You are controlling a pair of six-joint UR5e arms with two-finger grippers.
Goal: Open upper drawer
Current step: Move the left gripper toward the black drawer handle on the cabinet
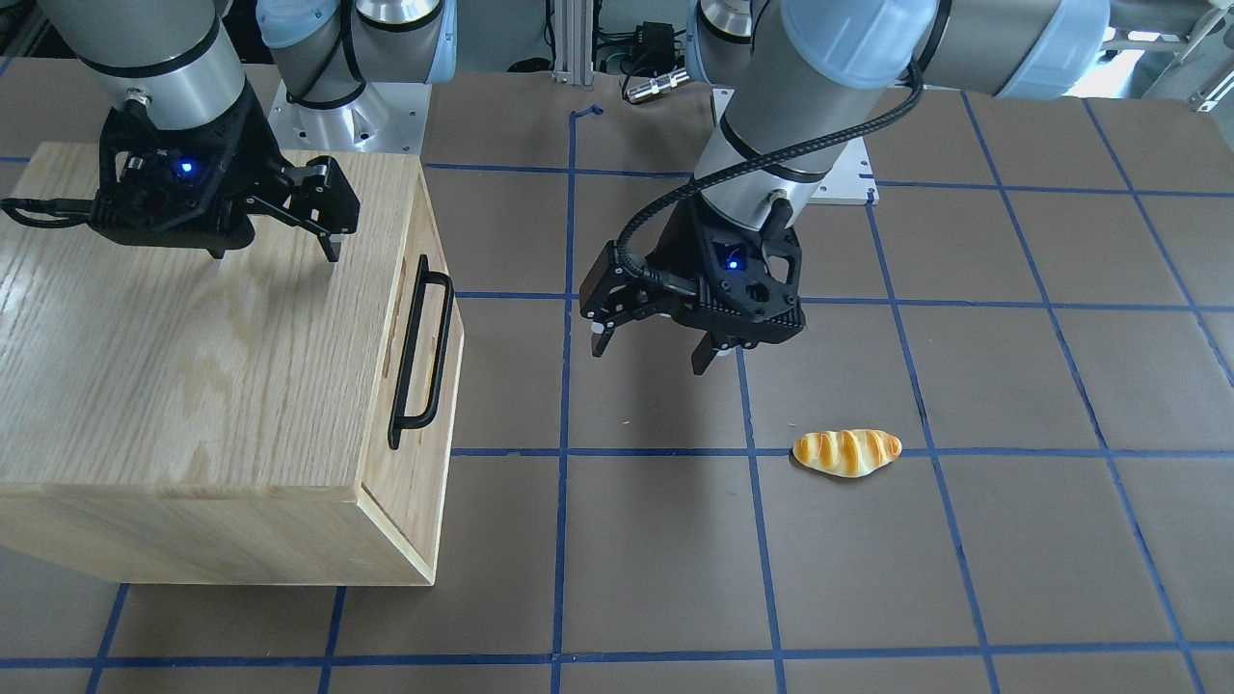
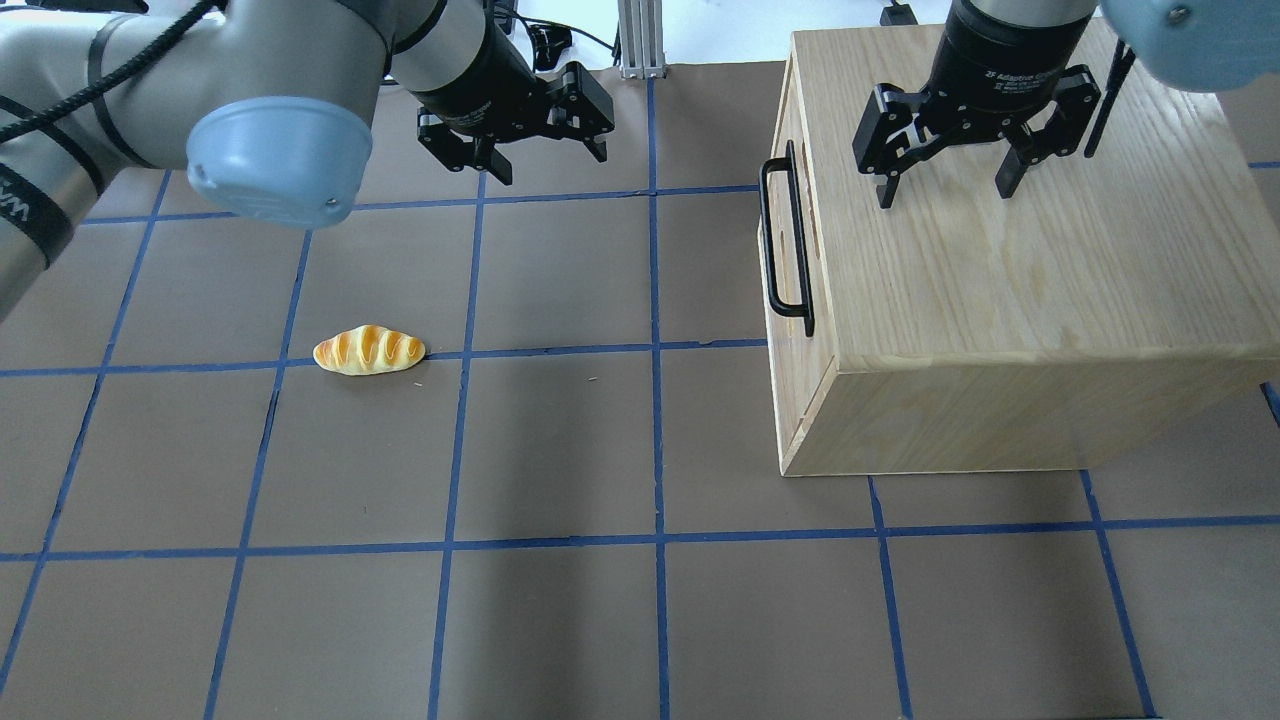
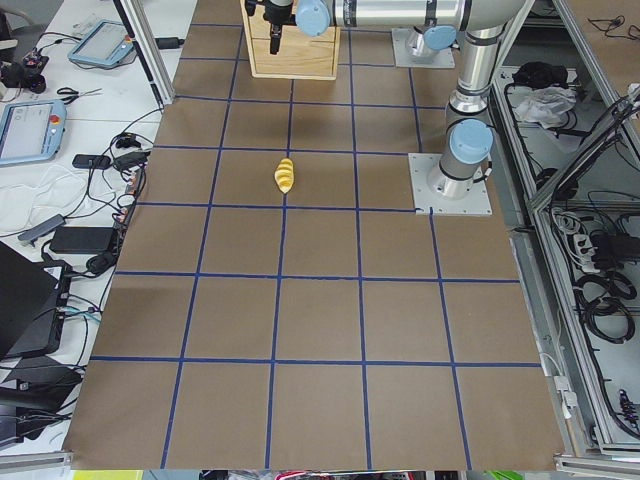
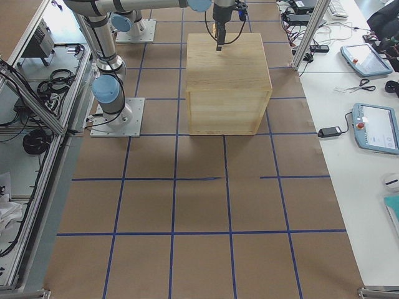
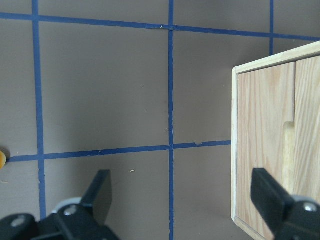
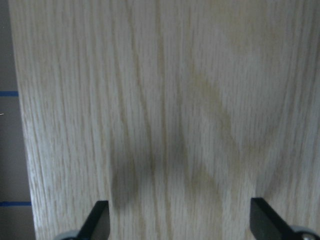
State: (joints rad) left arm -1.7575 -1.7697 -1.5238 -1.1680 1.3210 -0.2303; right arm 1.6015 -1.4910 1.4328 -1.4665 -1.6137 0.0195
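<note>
The upper drawer [image 1: 424, 231] is shut in the front of an oak cabinet [image 1: 193, 366]; its long black bar handle [image 1: 421, 352] faces the table's middle. The handle also shows in the overhead view [image 2: 787, 245]. My right gripper [image 2: 945, 195] hangs open and empty just above the cabinet's top [image 6: 165, 100], set back from the handle. My left gripper [image 2: 552, 165] is open and empty above the table, well off to the side of the handle. Its wrist view shows the cabinet's front [image 5: 265, 150] at the right edge.
A toy bread roll [image 1: 846, 451] lies on the brown mat with blue grid lines [image 2: 560, 450], on my left side. The cabinet [image 4: 227, 81] stands on my right side. Side tables with tablets and cables [image 3: 60, 120] lie beyond the table's far edge.
</note>
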